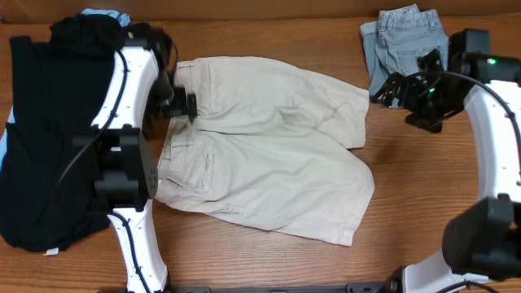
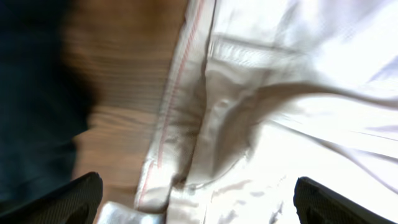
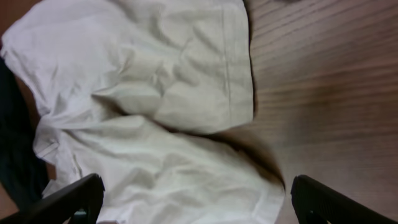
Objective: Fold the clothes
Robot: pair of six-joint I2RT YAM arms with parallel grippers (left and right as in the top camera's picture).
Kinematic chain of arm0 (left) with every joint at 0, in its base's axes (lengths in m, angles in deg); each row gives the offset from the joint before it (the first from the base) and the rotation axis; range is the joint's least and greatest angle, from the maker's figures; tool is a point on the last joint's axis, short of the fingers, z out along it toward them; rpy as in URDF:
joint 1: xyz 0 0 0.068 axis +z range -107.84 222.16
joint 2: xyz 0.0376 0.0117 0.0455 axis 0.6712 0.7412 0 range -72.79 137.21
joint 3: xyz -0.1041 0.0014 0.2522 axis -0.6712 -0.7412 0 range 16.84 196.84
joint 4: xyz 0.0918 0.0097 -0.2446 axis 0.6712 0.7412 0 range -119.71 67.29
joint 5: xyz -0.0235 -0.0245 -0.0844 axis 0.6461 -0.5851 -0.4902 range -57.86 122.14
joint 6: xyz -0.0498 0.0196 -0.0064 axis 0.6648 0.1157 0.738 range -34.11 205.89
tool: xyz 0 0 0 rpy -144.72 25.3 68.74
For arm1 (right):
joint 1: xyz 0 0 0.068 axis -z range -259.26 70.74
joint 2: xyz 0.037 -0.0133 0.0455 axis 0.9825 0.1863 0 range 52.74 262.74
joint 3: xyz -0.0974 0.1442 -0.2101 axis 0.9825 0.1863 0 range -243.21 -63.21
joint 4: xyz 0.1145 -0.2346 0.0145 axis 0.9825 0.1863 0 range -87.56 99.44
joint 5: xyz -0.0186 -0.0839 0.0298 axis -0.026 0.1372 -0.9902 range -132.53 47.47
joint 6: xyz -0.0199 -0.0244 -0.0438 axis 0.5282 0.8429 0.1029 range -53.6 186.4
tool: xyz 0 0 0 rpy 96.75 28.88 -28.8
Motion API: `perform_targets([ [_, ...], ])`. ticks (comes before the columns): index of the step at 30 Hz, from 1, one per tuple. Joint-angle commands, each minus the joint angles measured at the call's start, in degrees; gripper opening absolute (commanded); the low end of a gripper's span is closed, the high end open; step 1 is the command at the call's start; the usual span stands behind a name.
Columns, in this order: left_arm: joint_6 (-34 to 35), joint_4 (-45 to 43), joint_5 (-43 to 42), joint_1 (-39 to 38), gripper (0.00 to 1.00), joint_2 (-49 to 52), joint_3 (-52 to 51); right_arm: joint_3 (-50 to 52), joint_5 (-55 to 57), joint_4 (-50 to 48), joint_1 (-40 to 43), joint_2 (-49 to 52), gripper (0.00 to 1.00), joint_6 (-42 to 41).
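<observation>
The cream-beige shorts (image 1: 269,155) lie spread flat on the wooden table, waistband to the left, two wide legs to the right. My left gripper (image 1: 184,104) is open and empty, just above the waistband's upper part; the left wrist view shows the waistband seam (image 2: 186,124) between its fingertips (image 2: 198,200). My right gripper (image 1: 389,89) is open and empty, to the right of the upper leg's hem. The right wrist view shows both legs (image 3: 155,93) below its fingers (image 3: 198,198).
A big black garment (image 1: 49,122) lies at the left edge, with a light-blue item (image 1: 104,14) peeking behind it. Small light-blue denim shorts (image 1: 403,41) lie at the back right. Bare wood (image 1: 423,195) shows right of the shorts.
</observation>
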Motion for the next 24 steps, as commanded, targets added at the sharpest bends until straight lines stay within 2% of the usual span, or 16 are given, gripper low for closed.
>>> perform_targets([
  [1, 0.4, 5.8, 2.4, -0.7, 1.0, -3.2, 13.7, -5.6, 0.6, 3.4, 0.3, -8.6, 1.0, -1.0],
  [6, 1.6, 12.2, 2.4, -0.8, 1.0, -11.3, 25.0, -6.2, 3.8, 7.8, 0.2, -20.5, 1.0, -6.0],
  [12, 3.2, 12.2, 1.0, -1.9, 1.0, -25.2, 20.8, -6.2, 6.4, 15.0, 0.1, -32.8, 1.0, -10.7],
  [18, 11.4, 12.2, 6.4, -6.2, 1.0, -40.7, 0.3, -1.7, 8.0, 21.3, 0.0, -42.2, 1.0, -14.2],
  [22, 24.3, 10.9, 13.7, -9.3, 1.0, -49.5, -18.3, 7.7, 6.3, 21.3, -1.8, -46.7, 1.0, -17.0],
  [24, 33.0, 8.0, 15.1, -9.9, 0.99, -53.6, -27.9, 13.2, 6.3, 21.2, -2.8, -47.3, 1.0, -18.8],
])
